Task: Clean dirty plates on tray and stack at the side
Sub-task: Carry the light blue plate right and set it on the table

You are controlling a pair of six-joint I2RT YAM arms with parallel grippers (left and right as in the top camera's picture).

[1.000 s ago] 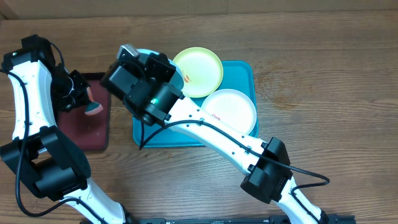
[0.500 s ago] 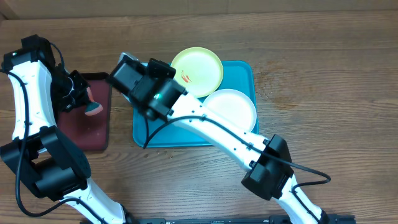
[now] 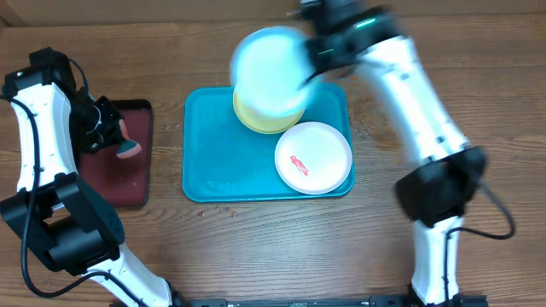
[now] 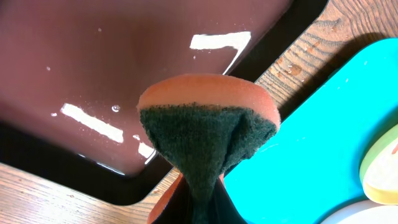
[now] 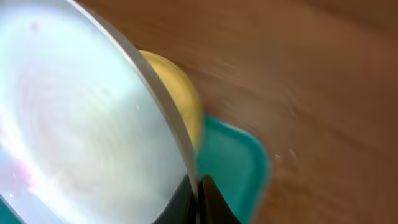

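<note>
a large turquoise tray [image 3: 209, 145], rectangular with rounded corners and a raised rim, lies flat at the centre of the overhead frame. a white plate [image 3: 313, 158] lies flat in its lower right corner, with a small red smear left of its middle. a yellow-green plate [image 3: 256, 122] rests near the tray's upper edge, mostly covered from above. over it, at upper centre, a light blue plate [image 3: 266, 72] is raised off the tray and blurred, overlapping the tray's top rim. in the right wrist view it stands tilted, its rim pinched by the right gripper [image 5: 199, 186].
</note>
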